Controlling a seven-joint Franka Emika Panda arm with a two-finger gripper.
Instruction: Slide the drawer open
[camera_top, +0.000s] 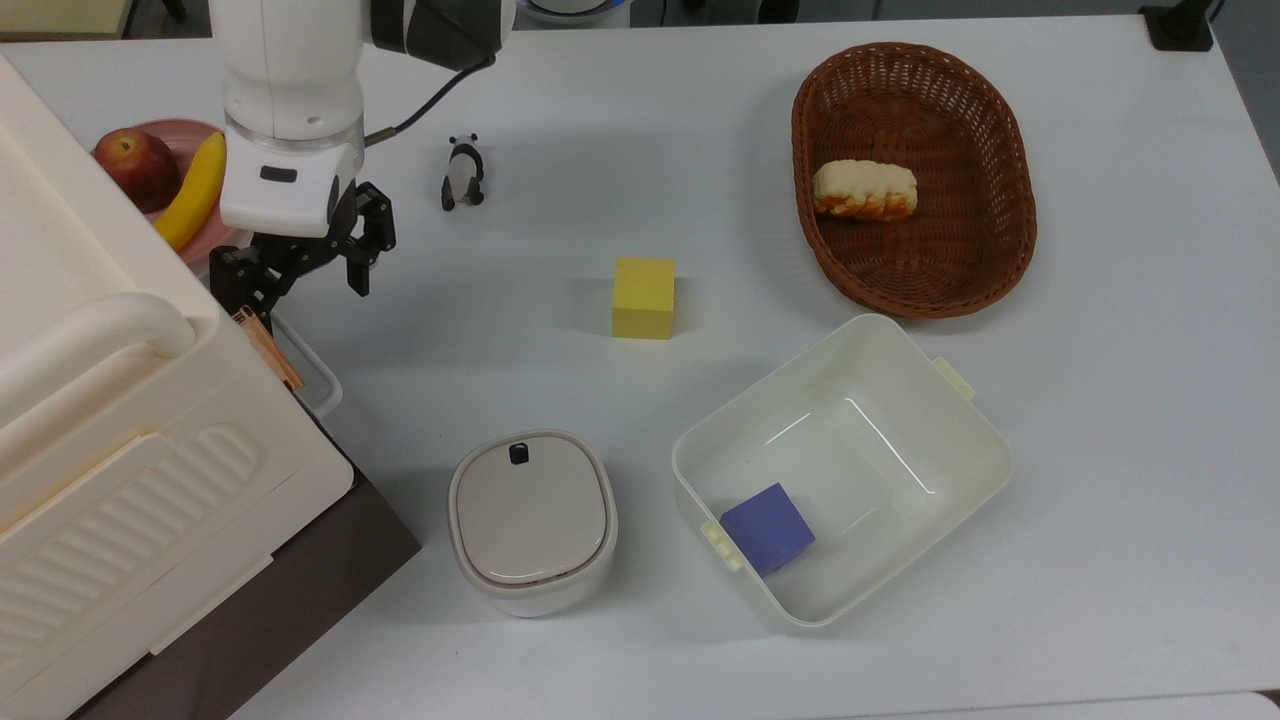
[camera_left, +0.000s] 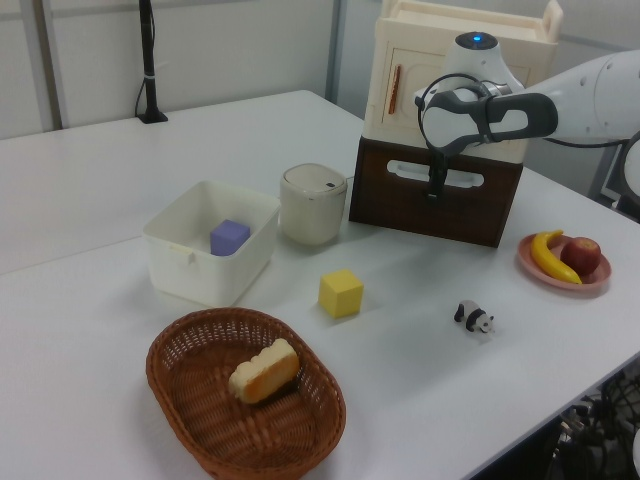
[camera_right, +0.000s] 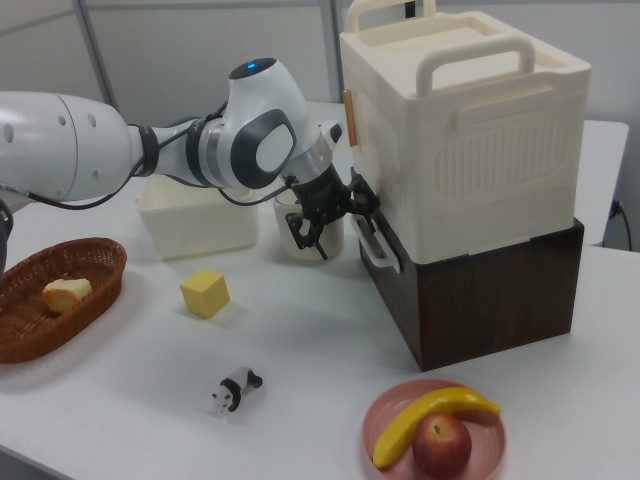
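The drawer (camera_left: 432, 207) has a dark brown front with a white loop handle (camera_top: 312, 377) and sits under a big cream case; its front looks flush with the brown body. My gripper (camera_top: 298, 284) is open and points down over the handle's far end. One finger hangs beside the case's edge, the other over the bare table. In the left view the gripper (camera_left: 436, 186) hangs right in front of the handle (camera_left: 455, 179). In the right view the gripper (camera_right: 328, 226) is just to the right view's left of the handle (camera_right: 376, 246). I cannot tell whether a finger touches the handle.
The ribbed cream case (camera_top: 110, 420) sits on top of the drawer body. A pink plate (camera_top: 190, 140) with an apple and a banana lies behind the gripper. A toy panda (camera_top: 462, 172), a yellow cube (camera_top: 643, 297), a lidded pot (camera_top: 530, 520), a cream tub (camera_top: 960, 440) and a wicker basket (camera_top: 1000, 250) stand around.
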